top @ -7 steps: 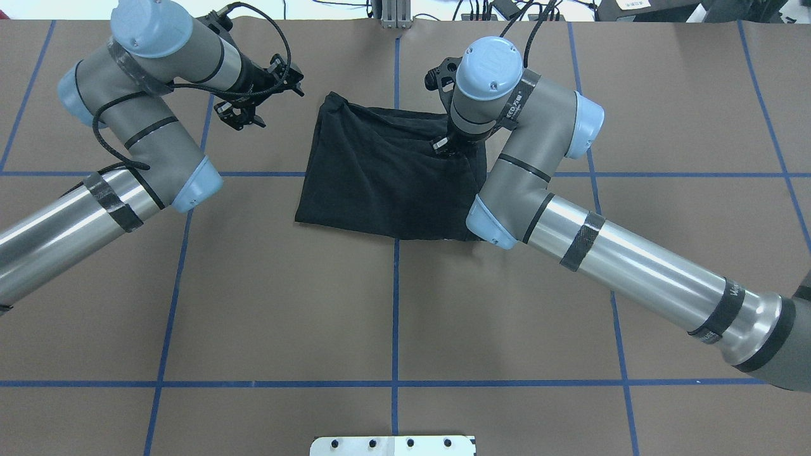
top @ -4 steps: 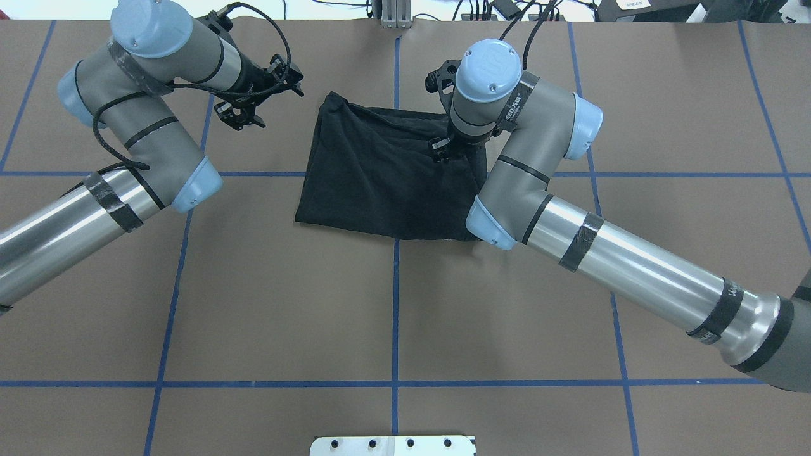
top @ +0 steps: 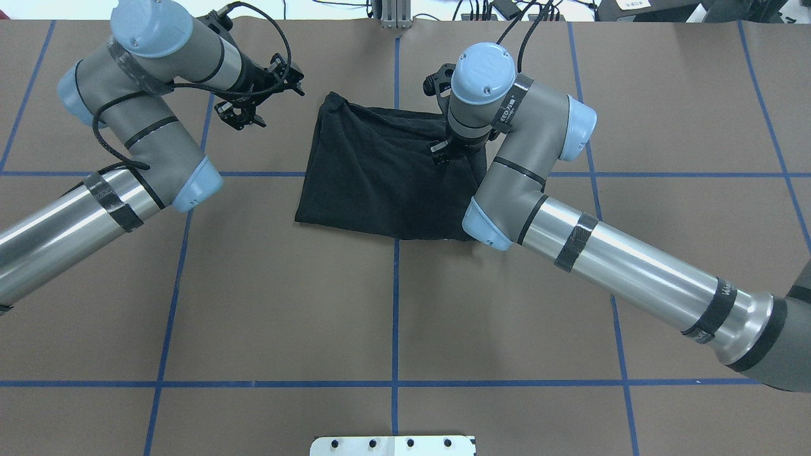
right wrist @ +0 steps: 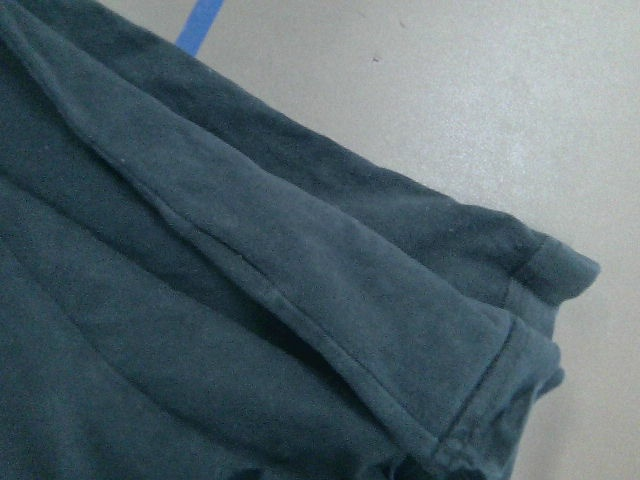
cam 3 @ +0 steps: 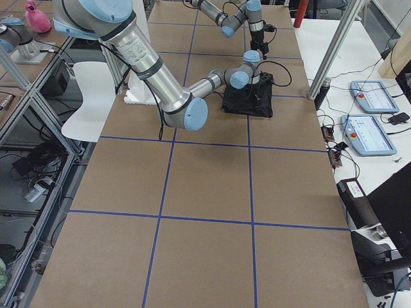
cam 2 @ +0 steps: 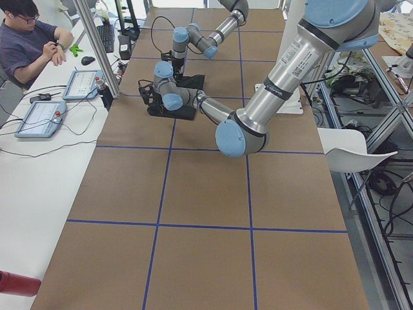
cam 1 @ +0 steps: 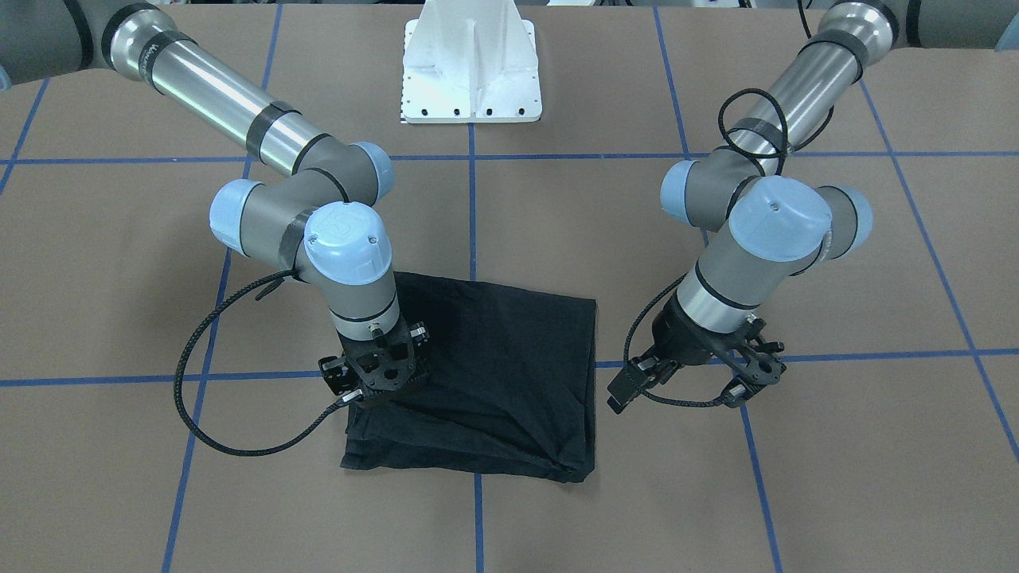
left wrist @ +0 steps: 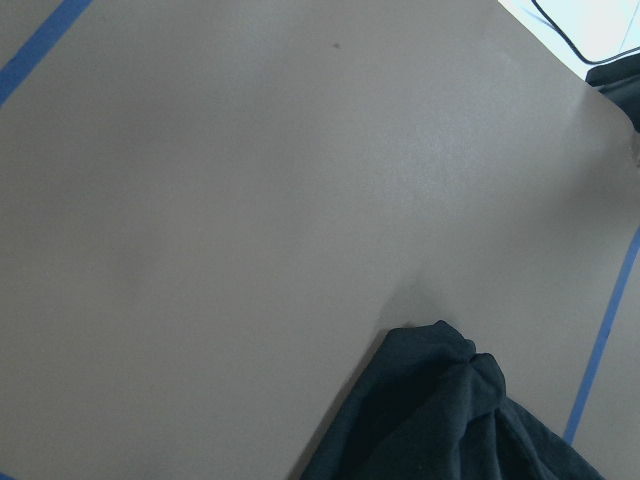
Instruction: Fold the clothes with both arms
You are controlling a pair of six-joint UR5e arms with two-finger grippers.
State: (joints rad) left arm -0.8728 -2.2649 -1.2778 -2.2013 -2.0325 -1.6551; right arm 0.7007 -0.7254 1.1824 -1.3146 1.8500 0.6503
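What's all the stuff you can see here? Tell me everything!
T-shirt: one, black, folded, mid-table, away from the robot's base.
Table: one, brown, under everything.
Tape lines: several, blue, crossing the table in a grid.
Base plate: one, white, at the robot's edge of the table.
Person: one, dark top, seated at the white bench alongside.
Tablets: two, grey, on that bench.
Chair: one, white, beside the table.
Left arm: silver, light-blue caps; left gripper open over bare table.
Right arm: same colours; right gripper down on the T-shirt, fingers hidden.
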